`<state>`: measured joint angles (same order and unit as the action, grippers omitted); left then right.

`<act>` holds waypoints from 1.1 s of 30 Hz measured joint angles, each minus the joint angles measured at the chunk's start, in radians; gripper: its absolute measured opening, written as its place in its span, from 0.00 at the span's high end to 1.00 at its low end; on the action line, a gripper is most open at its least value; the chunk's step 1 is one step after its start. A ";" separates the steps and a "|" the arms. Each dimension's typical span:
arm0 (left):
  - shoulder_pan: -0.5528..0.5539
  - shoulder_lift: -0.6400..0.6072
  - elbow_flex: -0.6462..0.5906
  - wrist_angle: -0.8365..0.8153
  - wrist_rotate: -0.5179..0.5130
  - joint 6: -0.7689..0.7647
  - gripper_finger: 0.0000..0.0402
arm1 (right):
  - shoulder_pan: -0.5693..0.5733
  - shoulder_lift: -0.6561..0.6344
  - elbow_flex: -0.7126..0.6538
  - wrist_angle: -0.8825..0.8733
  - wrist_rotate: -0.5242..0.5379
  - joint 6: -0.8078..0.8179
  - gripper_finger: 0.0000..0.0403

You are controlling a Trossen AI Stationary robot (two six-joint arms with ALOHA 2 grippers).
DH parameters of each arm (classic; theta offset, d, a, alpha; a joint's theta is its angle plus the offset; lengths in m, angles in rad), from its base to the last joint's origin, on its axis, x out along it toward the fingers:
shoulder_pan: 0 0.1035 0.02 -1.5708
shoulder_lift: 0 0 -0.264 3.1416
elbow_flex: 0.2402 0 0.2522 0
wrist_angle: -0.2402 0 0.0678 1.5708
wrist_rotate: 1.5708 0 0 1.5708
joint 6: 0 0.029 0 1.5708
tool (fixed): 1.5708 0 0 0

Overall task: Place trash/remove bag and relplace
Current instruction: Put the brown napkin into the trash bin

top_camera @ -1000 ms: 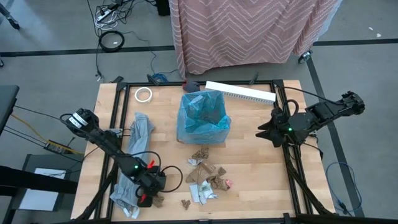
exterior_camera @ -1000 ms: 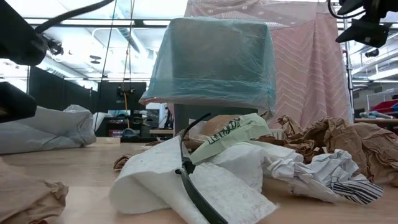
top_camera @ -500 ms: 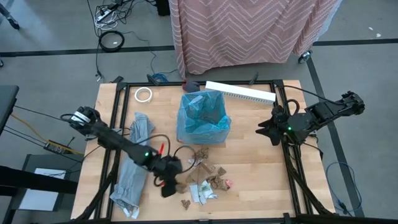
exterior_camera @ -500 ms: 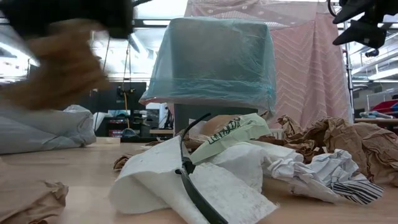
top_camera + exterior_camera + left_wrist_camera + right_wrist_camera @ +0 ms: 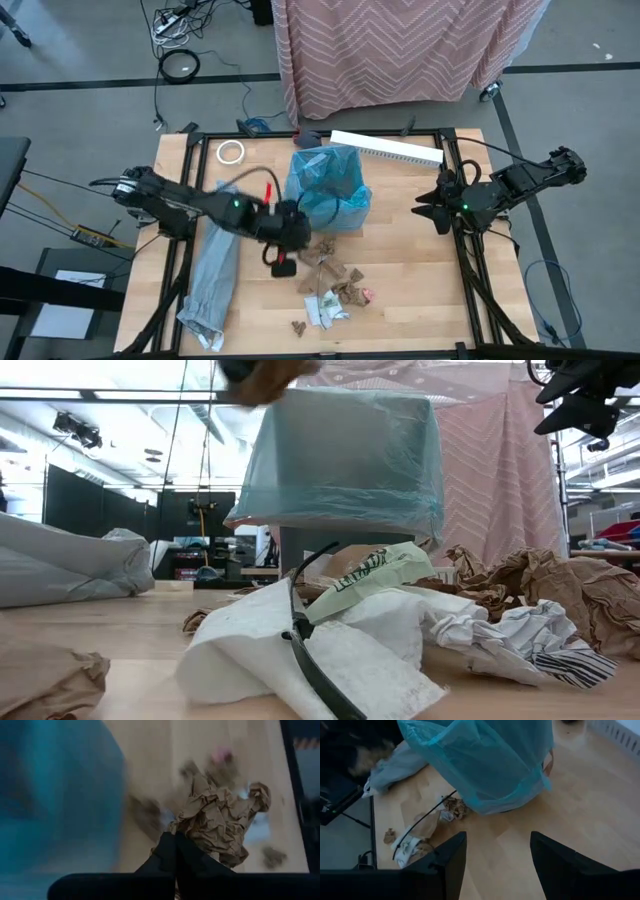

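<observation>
A small dark bin lined with the blue bag (image 5: 325,190) stands at the table's middle, toward the far edge. Loose trash (image 5: 335,285), brown paper scraps and white wrappers, lies on the table in front of it. My left gripper (image 5: 283,268) hovers high beside the bin's near-left side, shut on a crumpled brown paper scrap (image 5: 220,815), which also shows at the top of the low view as a blurred brown scrap (image 5: 265,375). My right gripper (image 5: 495,865) waits open above the table's right side, facing the bag (image 5: 480,760). My left gripper pinches the brown paper scrap by one crumpled edge (image 5: 200,842) between its two shut fingers (image 5: 172,852). Most of the wad sticks out beyond the fingertips. The fingers slant downward, and the scrap is lifted clear of the table.
A pale grey plastic bag (image 5: 215,270) lies along the table's left side. A tape roll (image 5: 231,152) and a white strip (image 5: 385,148) lie near the far edge. A pink patterned cloth (image 5: 400,50) hangs beyond the table.
My left gripper has risen from the near-left corner beside the grey bag and swung toward the right and far edges, up to the bin. It tipped to a less steep slant. The brown scrap has come up with it, lifted clear of the table.
</observation>
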<state>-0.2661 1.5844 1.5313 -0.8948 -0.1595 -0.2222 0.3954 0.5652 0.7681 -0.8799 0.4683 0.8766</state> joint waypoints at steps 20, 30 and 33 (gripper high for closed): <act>0.396 0.054 0.313 -0.024 -0.121 0.280 0.94 | 0.000 0.028 -0.101 0.077 0.106 0.066 0.48; 0.430 0.202 0.310 -0.050 0.081 0.452 0.73 | 0.000 0.047 -0.101 0.135 0.179 0.004 0.40; 0.428 0.209 0.334 -0.072 0.090 0.398 0.66 | 0.000 0.051 -0.101 0.152 0.178 0.005 0.36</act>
<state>0.1617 1.7929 1.8648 -0.9668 -0.0699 0.1755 0.3950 0.6164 0.6666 -0.7276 0.6466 0.8815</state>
